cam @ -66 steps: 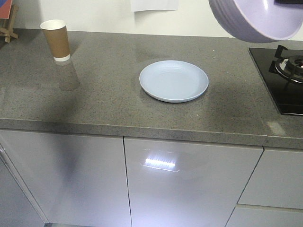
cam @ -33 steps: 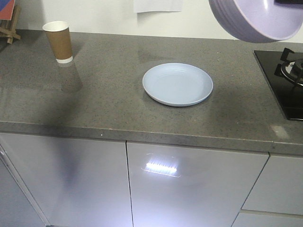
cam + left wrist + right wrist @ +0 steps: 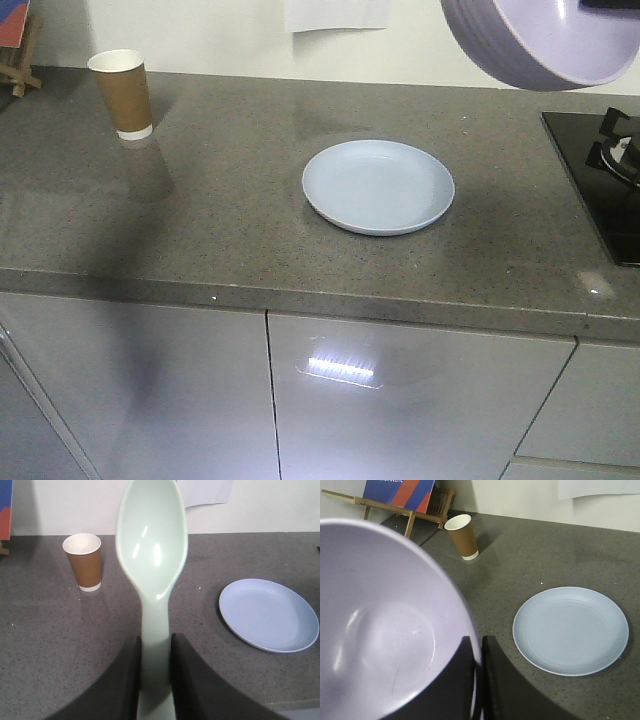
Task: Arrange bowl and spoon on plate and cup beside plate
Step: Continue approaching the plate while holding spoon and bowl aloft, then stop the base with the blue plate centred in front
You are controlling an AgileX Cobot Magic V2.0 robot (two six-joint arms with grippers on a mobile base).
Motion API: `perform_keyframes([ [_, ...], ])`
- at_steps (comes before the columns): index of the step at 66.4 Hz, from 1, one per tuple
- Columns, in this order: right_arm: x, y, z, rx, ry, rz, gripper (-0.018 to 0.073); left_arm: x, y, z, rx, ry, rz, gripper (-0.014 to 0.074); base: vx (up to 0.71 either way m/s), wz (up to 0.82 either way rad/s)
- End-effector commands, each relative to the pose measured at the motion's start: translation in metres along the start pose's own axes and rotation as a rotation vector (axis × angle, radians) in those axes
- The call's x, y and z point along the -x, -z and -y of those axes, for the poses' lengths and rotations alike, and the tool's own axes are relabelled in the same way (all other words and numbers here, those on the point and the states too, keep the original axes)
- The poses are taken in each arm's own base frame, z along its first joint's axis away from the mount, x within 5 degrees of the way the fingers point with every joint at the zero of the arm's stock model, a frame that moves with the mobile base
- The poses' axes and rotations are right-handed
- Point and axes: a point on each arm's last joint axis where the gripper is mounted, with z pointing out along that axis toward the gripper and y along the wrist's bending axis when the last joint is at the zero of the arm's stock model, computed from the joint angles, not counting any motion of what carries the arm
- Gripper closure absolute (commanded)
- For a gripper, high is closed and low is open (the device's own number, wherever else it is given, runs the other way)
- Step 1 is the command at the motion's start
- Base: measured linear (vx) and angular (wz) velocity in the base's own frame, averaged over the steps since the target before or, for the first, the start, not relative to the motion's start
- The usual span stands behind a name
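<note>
The left end effector (image 3: pixel 155 647) is pinched tight on the handle of the pale green spoon (image 3: pixel 152 545); the spoon stands straight up between its two dark fingers (image 3: pixel 125 680), scoop on top, held in the air above the grey speckled surface (image 3: pixel 220 220); the right end effector (image 3: pixel 477 652) is clamped on the rim of the purple bowl (image 3: pixel 385 630), with one finger inside the wall and one outside; the bowl hangs tilted, high over the right end of the surface, and touches nothing else; the pale blue plate (image 3: pixel 378 187) lies flat near the middle of the surface, lower than the bowl and to its left in the front view; the brown paper cup (image 3: pixel 121 92) stands upright at the back left corner, well apart from the plate; a black stove (image 3: pixel 600 170) sits at the right edge; a wooden stand (image 3: pixel 400 510) holding a blue and red board is behind the cup.
</note>
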Motion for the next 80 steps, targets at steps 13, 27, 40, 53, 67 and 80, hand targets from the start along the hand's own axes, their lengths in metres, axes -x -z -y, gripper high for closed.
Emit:
perform_keyframes([
  [13,0.0119,0.0139,-0.0128,0.011,0.026,0.102,0.0569,0.0126,0.0141,0.0028,-0.02,0.005,0.11,0.0602,0.04,-0.01],
  [27,0.0119,0.0139,-0.0128,0.011,0.026,0.102,0.0569,0.0126,0.0141,0.0028,-0.02,0.005,0.11,0.0602,0.04,-0.03],
  [40,0.0119,0.0139,-0.0128,0.011,0.026,0.102,0.0569,0.0126,0.0141,0.0028,-0.02,0.005,0.11,0.0602,0.05,-0.03],
  [53,0.0119,0.0139,-0.0128,0.011,0.026,0.102,0.0569,0.0126,0.0141,0.0028,-0.02,0.005,0.11,0.0602,0.04,-0.04],
  [67,0.0119,0.0139,-0.0128,0.011,0.026,0.102,0.0569,0.0126,0.0141,0.0028,-0.02,0.005,0.11,0.0602,0.05,-0.03],
  [80,0.0119,0.0139,-0.0128,0.011,0.026,0.102,0.0569,0.0126,0.0141,0.0028,-0.02,0.005,0.11,0.0602,0.05,-0.03],
])
